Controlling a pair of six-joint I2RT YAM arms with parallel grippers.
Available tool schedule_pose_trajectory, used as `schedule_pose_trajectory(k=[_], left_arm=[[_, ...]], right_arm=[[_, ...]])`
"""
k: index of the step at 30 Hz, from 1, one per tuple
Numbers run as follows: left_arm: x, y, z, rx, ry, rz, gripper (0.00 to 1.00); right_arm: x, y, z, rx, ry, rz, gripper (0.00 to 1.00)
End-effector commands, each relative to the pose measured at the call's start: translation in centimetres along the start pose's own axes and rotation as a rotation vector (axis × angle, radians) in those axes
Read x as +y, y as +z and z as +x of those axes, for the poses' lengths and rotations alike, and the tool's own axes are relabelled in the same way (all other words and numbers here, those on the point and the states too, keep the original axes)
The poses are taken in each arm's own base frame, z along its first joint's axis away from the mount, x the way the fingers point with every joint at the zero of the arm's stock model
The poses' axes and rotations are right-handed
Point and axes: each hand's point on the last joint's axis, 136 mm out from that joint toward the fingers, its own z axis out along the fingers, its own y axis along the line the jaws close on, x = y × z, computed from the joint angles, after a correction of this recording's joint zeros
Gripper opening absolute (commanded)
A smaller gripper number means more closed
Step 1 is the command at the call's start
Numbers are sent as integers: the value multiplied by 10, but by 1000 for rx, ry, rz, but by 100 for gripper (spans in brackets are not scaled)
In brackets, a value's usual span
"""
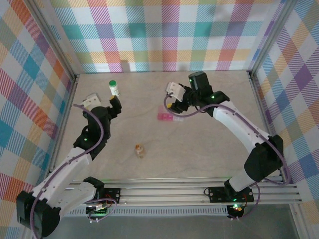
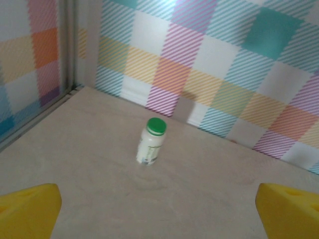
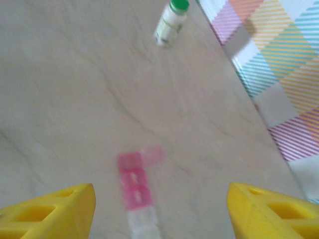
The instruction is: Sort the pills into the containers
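The right tool (image 3: 159,213) is hanging with its yellow fingers spread wide and gripping nothing, well above the slim translucent pink multi-compartment pill box (image 3: 135,186) near the middle of the tabletop's (image 1: 209,142) far edge, probably lining up on it. The left tool (image 2: 159,214) is gaping fully, also empty, facing the small white green-capped bottle (image 2: 151,142) standing by the far-left corner. The top view is adding the tiny amber pale-capped bottle (image 1: 139,150) sitting toward the near edge, while the right wrist view is resolving the box's compartments.

The left arm reached forward, the left gripper (image 1: 115,103) (image 2: 159,214) spread wide. The right arm bent inward at the elbow, the right gripper (image 1: 172,103) (image 3: 159,209) angled downward, jaws apart.
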Motion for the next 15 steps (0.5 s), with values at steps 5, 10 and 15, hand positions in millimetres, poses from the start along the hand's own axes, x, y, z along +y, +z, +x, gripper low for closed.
schedule_pose_trajectory(k=[5, 10, 15], left_arm=[[53, -77, -17, 106, -139, -38, 100], [78, -123, -31, 60, -145, 29, 100], [76, -136, -43, -45, 27, 114, 100]], right_arm=[[74, 28, -6, 59, 371, -190, 66], [129, 46, -14, -13, 356, -361, 66], [204, 61, -5, -7, 85, -535, 68]])
